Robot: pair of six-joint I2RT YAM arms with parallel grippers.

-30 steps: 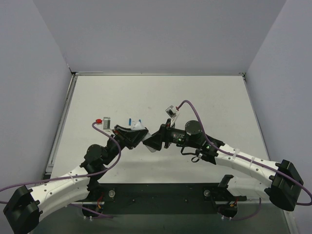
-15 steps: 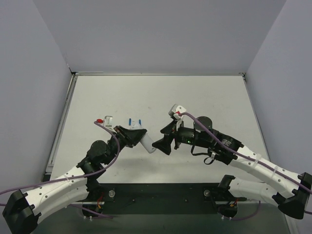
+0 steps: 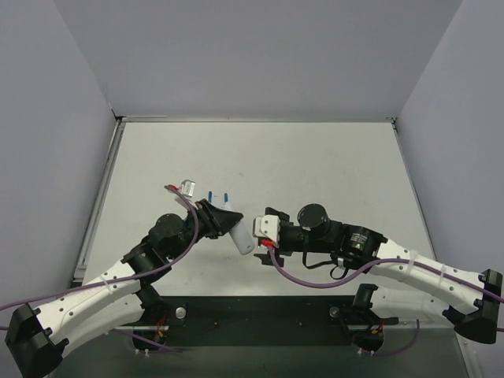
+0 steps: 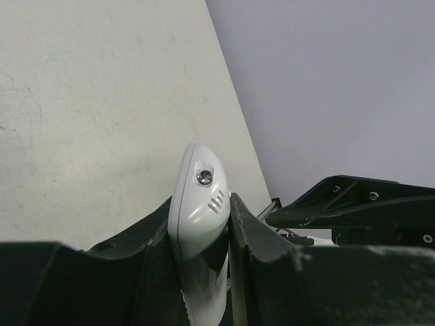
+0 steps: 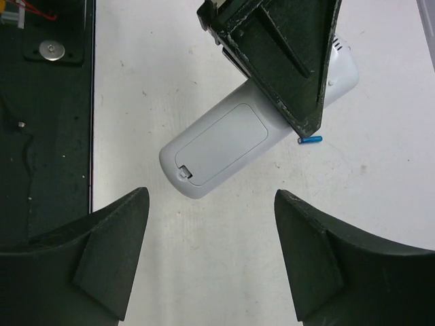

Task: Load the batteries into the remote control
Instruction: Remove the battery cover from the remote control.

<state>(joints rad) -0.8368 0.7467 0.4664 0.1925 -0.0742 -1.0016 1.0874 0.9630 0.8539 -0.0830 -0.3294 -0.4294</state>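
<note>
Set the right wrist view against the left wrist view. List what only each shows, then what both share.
Right wrist only: the plain back of the remote control with its battery cover in place, and one blue battery lying on the table. Left wrist only: the remote's rounded end with a small lens, and the wall. Both: the left hand clamped on the remote, over the table.

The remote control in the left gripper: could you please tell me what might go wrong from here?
1. The left gripper clamps the remote control at one end only; pressing on the shut battery cover near the free end could lever it loose.
2. The batteries lie loose on the table beside the left gripper; a sweep of the arm might roll them away.
</note>
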